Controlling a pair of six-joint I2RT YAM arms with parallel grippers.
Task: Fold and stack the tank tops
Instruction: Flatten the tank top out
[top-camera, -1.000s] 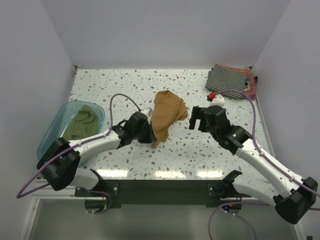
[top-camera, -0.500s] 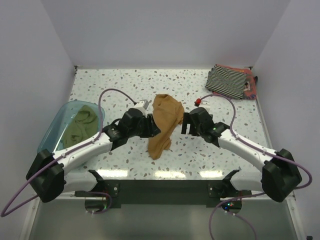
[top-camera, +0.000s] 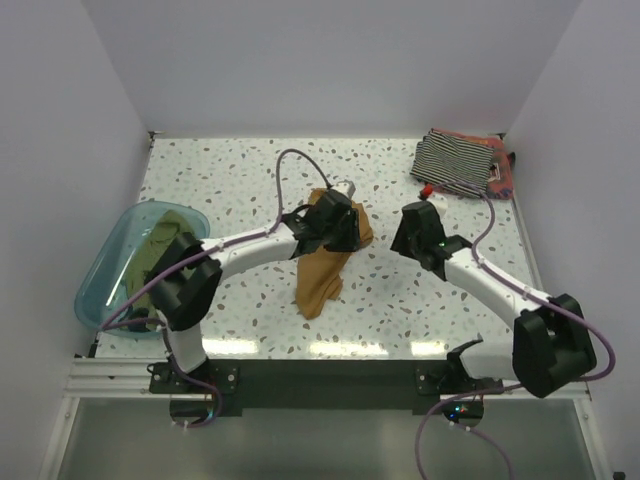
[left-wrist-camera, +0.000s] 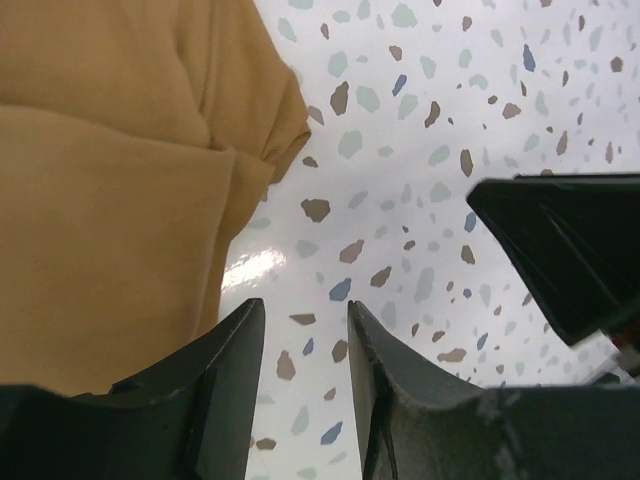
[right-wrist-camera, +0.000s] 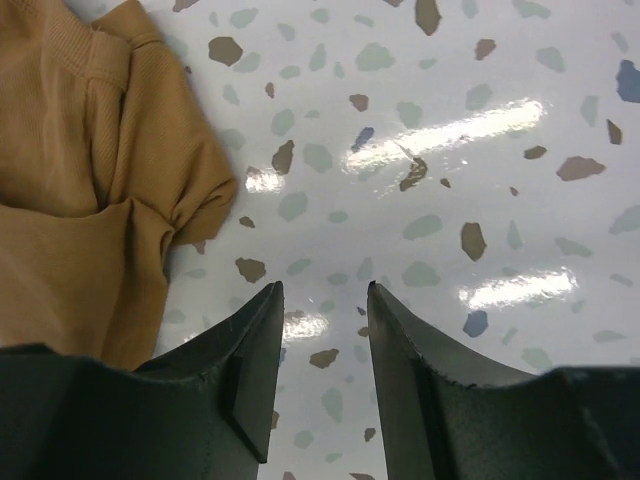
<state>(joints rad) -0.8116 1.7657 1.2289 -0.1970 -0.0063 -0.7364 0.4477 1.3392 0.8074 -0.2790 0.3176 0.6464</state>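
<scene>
The tan-brown tank top (top-camera: 322, 268) lies crumpled on the speckled table, at the left in both wrist views (left-wrist-camera: 110, 190) (right-wrist-camera: 80, 190). My left gripper (top-camera: 345, 228) hovers at its upper right edge, jaws open with only bare table between them (left-wrist-camera: 305, 315). My right gripper (top-camera: 408, 238) stands just right of the cloth, open and empty (right-wrist-camera: 322, 290). The olive green tank top (top-camera: 160, 248) lies in the teal tub. The striped tank top (top-camera: 452, 163) sits folded at the back right on a reddish one (top-camera: 505, 176).
The translucent teal tub (top-camera: 100, 285) stands at the table's left edge. White walls close in the table on three sides. The right gripper's black body (left-wrist-camera: 570, 250) shows close by in the left wrist view.
My left gripper opened and let go of the tan top, which dropped flat onto the table. The left arm swung right over the cloth. My right gripper's jaws narrowed.
</scene>
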